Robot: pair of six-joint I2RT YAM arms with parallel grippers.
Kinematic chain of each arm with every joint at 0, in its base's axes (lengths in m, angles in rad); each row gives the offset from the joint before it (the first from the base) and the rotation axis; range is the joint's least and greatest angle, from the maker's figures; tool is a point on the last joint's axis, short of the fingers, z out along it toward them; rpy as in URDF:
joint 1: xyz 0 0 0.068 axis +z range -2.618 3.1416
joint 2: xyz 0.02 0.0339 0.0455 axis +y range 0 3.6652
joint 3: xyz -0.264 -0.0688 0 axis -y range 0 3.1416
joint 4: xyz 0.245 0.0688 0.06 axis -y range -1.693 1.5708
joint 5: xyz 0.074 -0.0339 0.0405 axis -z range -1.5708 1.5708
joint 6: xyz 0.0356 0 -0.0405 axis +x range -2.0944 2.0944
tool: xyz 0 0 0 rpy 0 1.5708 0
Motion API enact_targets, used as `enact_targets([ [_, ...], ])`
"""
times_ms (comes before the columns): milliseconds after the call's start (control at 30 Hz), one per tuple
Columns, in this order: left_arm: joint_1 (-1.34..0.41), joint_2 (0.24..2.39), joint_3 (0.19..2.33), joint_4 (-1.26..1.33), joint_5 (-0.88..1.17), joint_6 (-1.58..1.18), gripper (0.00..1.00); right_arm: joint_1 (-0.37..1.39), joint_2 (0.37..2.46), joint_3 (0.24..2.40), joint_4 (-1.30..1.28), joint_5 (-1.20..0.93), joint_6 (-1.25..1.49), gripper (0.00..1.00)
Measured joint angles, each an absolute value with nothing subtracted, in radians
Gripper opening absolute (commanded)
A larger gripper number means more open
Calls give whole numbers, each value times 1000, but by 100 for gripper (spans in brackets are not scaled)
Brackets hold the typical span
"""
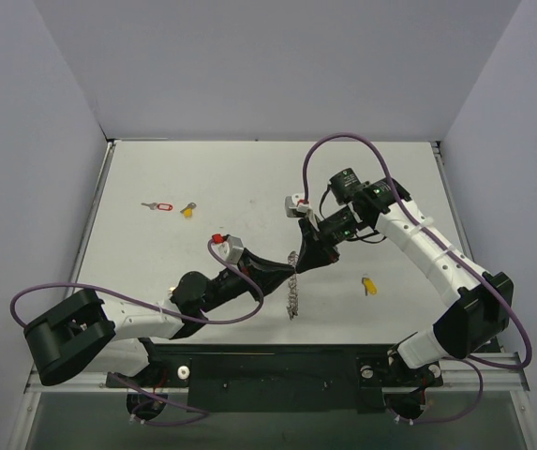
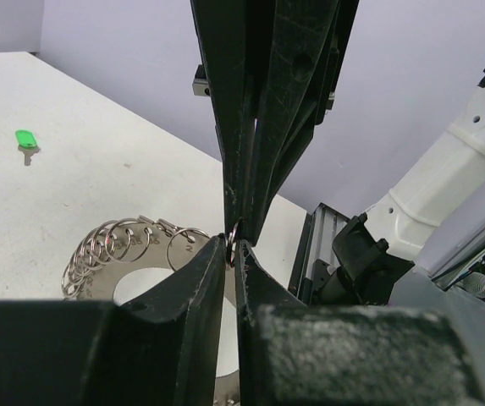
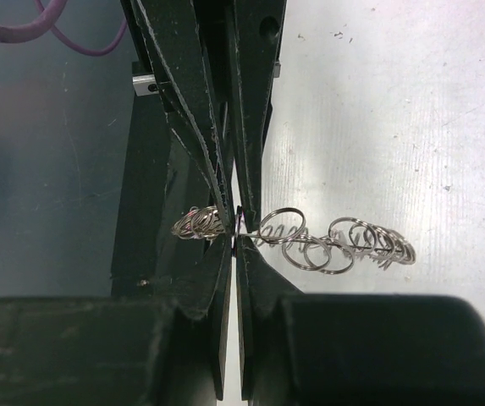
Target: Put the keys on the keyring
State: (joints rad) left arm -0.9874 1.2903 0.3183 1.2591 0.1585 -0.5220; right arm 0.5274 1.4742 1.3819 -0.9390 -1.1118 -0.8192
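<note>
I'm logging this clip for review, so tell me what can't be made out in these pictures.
Which links the left gripper and right gripper pinch: both wrist views, fingertips cover them.
The green key: only in the left wrist view, unseen from above.
Teeth of the red-tagged key: top view, too small.

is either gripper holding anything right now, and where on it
Both hold the keyring: the left gripper and the right gripper pinch the same small link, tip to tip, with the other loops hanging free.
</note>
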Motion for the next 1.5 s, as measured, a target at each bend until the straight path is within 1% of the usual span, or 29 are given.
enact_targets([
  [333, -984, 1290, 318, 1284, 164, -528, 22, 532, 1474, 1382, -951, -1112, -819, 0],
  [1167, -977, 1296, 318, 1287, 233, -540, 21, 538, 1474, 1382, -963, -1112, -819, 0],
  [1200, -977, 1298, 318, 1288, 236, -540, 20, 538, 1474, 1382, -963, -1112, -819, 0],
  [1267, -977, 1301, 318, 1289, 239, -540, 15, 538, 1474, 1382, -963, -1112, -819, 0],
  [1333, -976, 1302, 318, 1290, 240, -541, 3, 538, 1474, 1382, -966, -1112, -819, 0],
  [1367, -975, 1302, 318, 1290, 240, -543, 0, 538, 1474, 1382, -966, -1112, -819, 0],
  [1500, -973, 1302, 319, 1290, 243, -543, 0, 542, 1474, 1382, -966, -1112, -819, 1],
])
